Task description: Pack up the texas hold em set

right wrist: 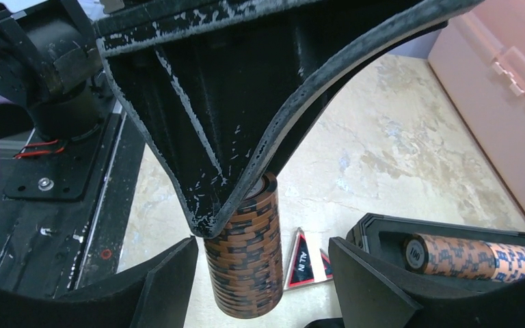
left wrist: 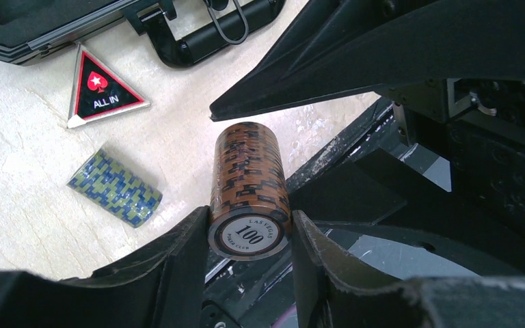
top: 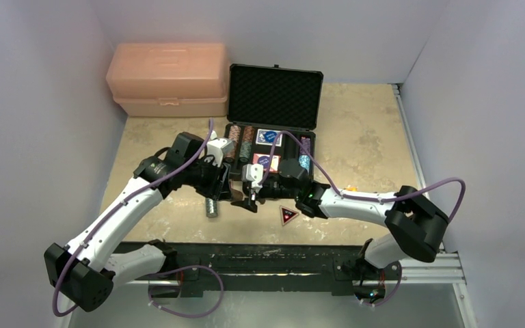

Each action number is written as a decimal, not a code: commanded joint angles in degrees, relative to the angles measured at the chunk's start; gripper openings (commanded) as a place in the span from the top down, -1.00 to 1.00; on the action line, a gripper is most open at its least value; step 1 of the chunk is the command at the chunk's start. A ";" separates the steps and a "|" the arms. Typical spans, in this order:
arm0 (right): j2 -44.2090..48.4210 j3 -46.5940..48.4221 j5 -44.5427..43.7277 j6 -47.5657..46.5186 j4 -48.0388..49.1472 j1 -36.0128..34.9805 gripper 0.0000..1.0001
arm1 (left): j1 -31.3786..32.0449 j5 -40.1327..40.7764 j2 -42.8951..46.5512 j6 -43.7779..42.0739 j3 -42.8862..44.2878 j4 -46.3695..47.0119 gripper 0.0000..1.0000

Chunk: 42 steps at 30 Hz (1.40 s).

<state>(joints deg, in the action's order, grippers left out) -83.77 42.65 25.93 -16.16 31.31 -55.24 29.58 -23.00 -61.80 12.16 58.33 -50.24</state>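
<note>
Found the left gripper (left wrist: 249,229) clenched on a brown chip stack (left wrist: 249,171), with a finger pressed on each side and the "100" face turned to the wrist. Found the right gripper (right wrist: 263,277) released and spread around the same stack, with a clear gap on one side. Saw one of its finger tips close by the far end of the stack; could not tell if touching. Saw the stack held up clear of the table (top: 369,137).

Noted all this just behind the black front rail (top: 273,254) and in front of the case. Saw a blue-green chip stack (left wrist: 115,188) lying on its side near by, apart from both grippers. Saw a red triangle button (left wrist: 102,89) marked "ALL IN" lying flat near the handle (left wrist: 205,37) of the case.

Farther back, saw the black case (top: 273,102) open with the lid upright, and chip rows and card decks (top: 268,137) in the base. Found a wide bare strip of table from the case to the right edge, and a narrower one on the left. Farthest, noted a pink box (top: 167,78) in the left corner, just beside the lid.
</note>
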 commanded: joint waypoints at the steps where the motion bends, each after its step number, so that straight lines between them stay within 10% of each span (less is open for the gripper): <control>1: -0.40 2.43 1.76 -0.50 1.56 -0.48 -0.49 | -0.49 -2.11 2.08 -1.40 0.65 3.89 1.00; 28: -4.12 2.64 2.90 0.70 4.63 -0.48 -0.41 | -0.49 -2.83 2.47 -1.75 0.22 4.36 1.00; 39: -4.30 3.49 3.37 0.10 2.83 -0.50 0.61 | -0.49 -1.60 2.38 -1.62 0.34 3.98 0.99; 42: -4.15 3.70 3.59 -0.09 2.02 -0.48 0.84 | -0.49 -0.50 2.41 -1.49 0.40 3.71 0.58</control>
<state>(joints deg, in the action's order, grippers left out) -88.16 43.48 28.53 -15.68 32.51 -55.55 29.36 -23.70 -61.04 11.25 58.22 -49.50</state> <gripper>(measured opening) 0.467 0.422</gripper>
